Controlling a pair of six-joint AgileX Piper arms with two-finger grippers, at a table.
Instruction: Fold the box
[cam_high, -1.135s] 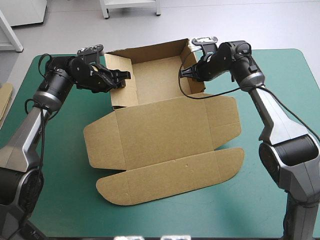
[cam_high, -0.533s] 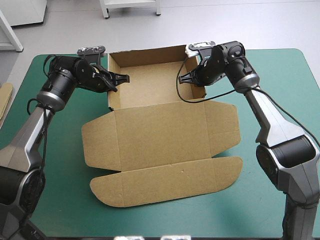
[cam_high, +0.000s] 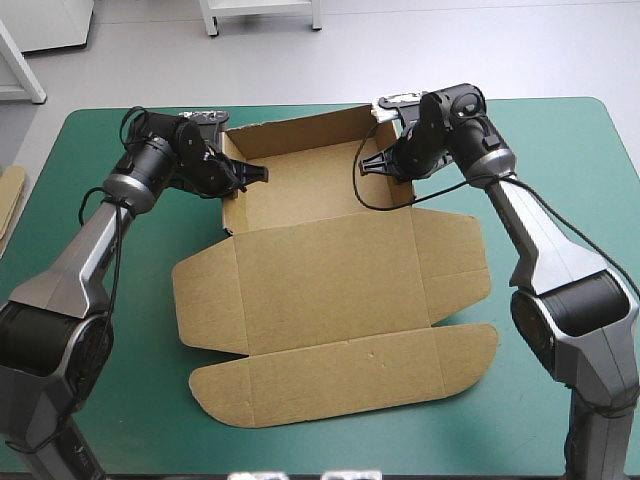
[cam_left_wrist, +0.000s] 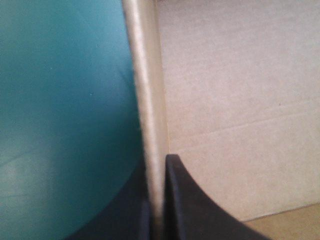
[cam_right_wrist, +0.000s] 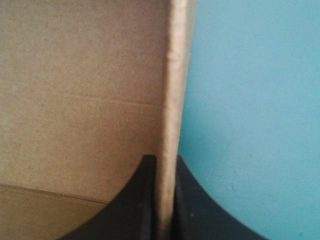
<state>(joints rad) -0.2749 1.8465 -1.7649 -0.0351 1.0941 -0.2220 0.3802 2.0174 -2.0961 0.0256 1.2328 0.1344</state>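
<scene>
One rounded tuck flap (cam_high: 345, 372): nearest the robot, the front edge of the box (cam_high: 330, 265), a cut sheet of brown corrugated board; it lies flat on the teal-green table cover (cam_high: 110, 400).
Lid panel (cam_high: 320, 270): just beyond the flap, flat too, with its side ears spread out.
Tray (cam_high: 305, 180): on the table's far half, open-topped, with its walls raised.
Left wall (cam_high: 228, 208): upright. The left gripper (cam_high: 247, 175) pinches its top edge, one black finger inside the tray and one outside. Its wrist view shows the left gripper (cam_left_wrist: 159, 167) all but pressed together, with the board edge between the fingers.
Right wall (cam_high: 402, 195): upright, pinched the same way by the right gripper (cam_high: 380, 163). Its wrist view shows the right gripper (cam_right_wrist: 165, 165) with brown board to one side and cover to the other.
Far wall (cam_high: 300, 122): standing, at the tray's far edge.
Just changed: the left wall leaned inward earlier and now stands straight. The left arm has drawn in, and the whole sheet has turned a little, its right end swinging nearer.
Meaning: the tray looks formed and squared. The lid and tuck flap are probably what remains to be worked, and both arms seem to need to let go first.
</scene>
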